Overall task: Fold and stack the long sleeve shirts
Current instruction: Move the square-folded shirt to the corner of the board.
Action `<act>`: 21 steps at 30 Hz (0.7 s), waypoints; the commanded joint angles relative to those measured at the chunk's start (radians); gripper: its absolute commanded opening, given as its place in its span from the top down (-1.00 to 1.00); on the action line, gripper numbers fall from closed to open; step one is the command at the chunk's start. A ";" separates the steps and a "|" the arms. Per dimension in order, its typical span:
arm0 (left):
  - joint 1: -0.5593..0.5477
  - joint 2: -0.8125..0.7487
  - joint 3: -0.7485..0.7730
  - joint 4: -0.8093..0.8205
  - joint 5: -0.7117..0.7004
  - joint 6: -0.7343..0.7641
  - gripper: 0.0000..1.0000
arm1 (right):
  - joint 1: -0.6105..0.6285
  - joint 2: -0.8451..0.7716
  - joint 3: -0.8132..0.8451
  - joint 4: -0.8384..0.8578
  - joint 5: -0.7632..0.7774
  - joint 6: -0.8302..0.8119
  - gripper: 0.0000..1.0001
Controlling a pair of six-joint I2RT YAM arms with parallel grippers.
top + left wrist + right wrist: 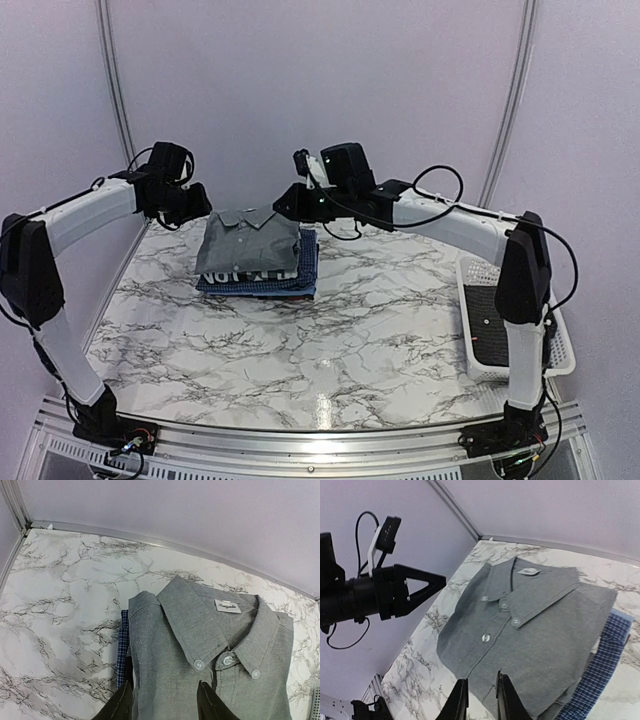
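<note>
**Stacking looks close to finished: grey shirt folded on top of the pile**

- Grey shirt (250, 245): folded into a neat rectangle, collar and buttons up. It lies on top of the pile (262, 283) at the far side of the table (300, 350).
- Blue checked shirt (308, 265): folded underneath, its edge showing on the right and near sides.
- Dark layer (240, 272): shows between the two at the near edge. Cannot tell which shirt it is.
- Left pincer (164, 692): fingers moderately apart, nothing between them. It is raised just off the pile's left side.
- Right pincer (481, 680): fingers nearly together with a thin gap, holding nothing. It is up over the pile's far right corner.
- Basket (560, 350), near right: the inside looks dark. Cannot tell whether a shirt is left in it.
- Judgement: at least two shirts are folded and stacked, and no loose shirt lies on the table. What remains depends on what the basket holds.
</note>
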 commanded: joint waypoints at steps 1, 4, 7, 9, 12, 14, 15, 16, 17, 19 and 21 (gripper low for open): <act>-0.016 -0.070 -0.025 -0.012 0.007 0.021 0.10 | 0.013 0.074 -0.037 0.071 -0.114 0.038 0.69; -0.022 -0.087 -0.044 -0.010 0.016 0.022 0.09 | 0.005 0.092 -0.087 0.107 -0.119 0.062 0.72; -0.028 -0.096 -0.066 -0.010 0.026 0.021 0.09 | -0.013 0.071 -0.192 0.172 -0.124 0.106 0.74; -0.031 -0.106 -0.087 -0.011 0.032 0.015 0.09 | -0.020 0.039 -0.271 0.211 -0.107 0.125 0.74; -0.064 -0.122 -0.107 -0.006 0.037 0.011 0.09 | -0.027 0.002 -0.339 0.233 -0.101 0.129 0.72; -0.099 -0.128 -0.110 -0.006 0.029 0.014 0.09 | -0.027 -0.005 -0.340 0.215 -0.101 0.120 0.72; -0.118 -0.133 -0.109 -0.005 0.025 0.012 0.09 | -0.027 -0.014 -0.340 0.209 -0.100 0.116 0.72; -0.136 -0.138 -0.111 -0.003 0.023 0.007 0.09 | -0.027 -0.029 -0.343 0.203 -0.094 0.111 0.71; -0.156 -0.141 -0.111 -0.002 0.017 0.002 0.09 | -0.027 -0.048 -0.346 0.195 -0.079 0.104 0.70; -0.199 -0.152 -0.114 0.004 -0.001 -0.011 0.09 | -0.034 -0.103 -0.361 0.170 -0.044 0.085 0.64; -0.242 -0.154 -0.117 0.017 -0.011 -0.031 0.09 | -0.051 -0.166 -0.394 0.147 -0.013 0.074 0.55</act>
